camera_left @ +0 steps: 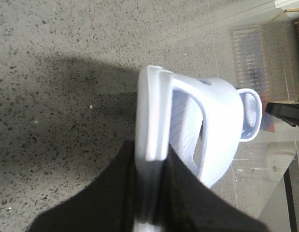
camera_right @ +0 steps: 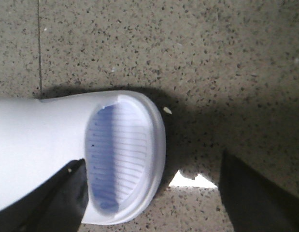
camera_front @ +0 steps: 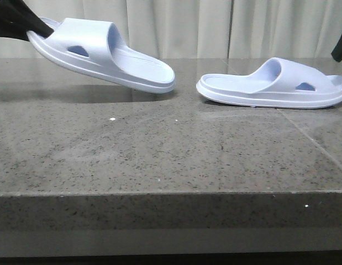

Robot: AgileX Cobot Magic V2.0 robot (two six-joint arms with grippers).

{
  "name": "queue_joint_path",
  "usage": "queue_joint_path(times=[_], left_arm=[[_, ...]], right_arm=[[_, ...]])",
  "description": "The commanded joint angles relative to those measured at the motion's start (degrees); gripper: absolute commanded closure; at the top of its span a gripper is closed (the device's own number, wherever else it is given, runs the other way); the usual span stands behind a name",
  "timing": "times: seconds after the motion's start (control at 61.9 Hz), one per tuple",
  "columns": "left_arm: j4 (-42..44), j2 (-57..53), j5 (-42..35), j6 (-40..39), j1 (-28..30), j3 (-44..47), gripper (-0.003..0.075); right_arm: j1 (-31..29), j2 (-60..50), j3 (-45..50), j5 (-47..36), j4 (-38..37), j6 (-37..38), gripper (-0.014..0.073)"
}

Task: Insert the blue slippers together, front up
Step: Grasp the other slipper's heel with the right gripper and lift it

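One blue slipper (camera_front: 112, 55) hangs tilted in the air above the table's left, its free end lower and pointing right. My left gripper (camera_front: 41, 30) is shut on its raised left end by the strap. In the left wrist view the sole (camera_left: 151, 121) is pinched edge-on in the gripper (camera_left: 151, 166). The other blue slipper (camera_front: 270, 88) lies flat on the table at the right, strap toward the right. My right gripper (camera_front: 340, 48) is at the right edge, above that end. In the right wrist view it (camera_right: 154, 203) is open, with the slipper's end (camera_right: 125, 154) between the fingers.
The grey speckled stone table (camera_front: 159, 149) has its front edge (camera_front: 171, 193) close to the camera. Pale curtains (camera_front: 215, 27) hang behind it. A gap of bare table separates the two slippers.
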Motion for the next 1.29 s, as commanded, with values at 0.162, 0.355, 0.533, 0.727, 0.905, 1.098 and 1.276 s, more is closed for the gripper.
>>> queue_joint_path(times=[0.162, 0.355, 0.533, 0.727, 0.905, 1.098, 1.276], left_arm=[[-4.0, -3.4, 4.8, -0.5, 0.2, -1.8, 0.0739], [-4.0, -3.4, 4.8, -0.5, 0.2, -1.8, 0.0739], [-4.0, -3.4, 4.8, -0.5, 0.2, -1.8, 0.0739], [-4.0, -3.4, 4.8, -0.5, 0.2, -1.8, 0.0739], [-4.0, -3.4, 4.8, -0.5, 0.2, -1.8, 0.0739], [-4.0, -3.4, 4.8, -0.5, 0.2, -1.8, 0.0739], [-4.0, -3.4, 4.8, -0.5, 0.2, -1.8, 0.0739]], right_arm=[[-0.5, 0.8, -3.2, 0.9, 2.5, -1.0, 0.0125], [-0.5, 1.1, -3.2, 1.1, 3.0, -1.0, 0.0162], [-0.5, 3.2, -3.2, 3.0, 8.2, -2.9, 0.0162], [-0.5, 5.2, -3.2, 3.6, 9.1, -3.3, 0.0162], [-0.5, 6.3, -3.2, 5.5, 9.4, -3.5, 0.0168], [-0.5, 8.6, -3.2, 11.5, 12.4, -5.5, 0.0282], [-0.2, 9.5, -3.2, 12.4, 13.6, -6.0, 0.0298]])
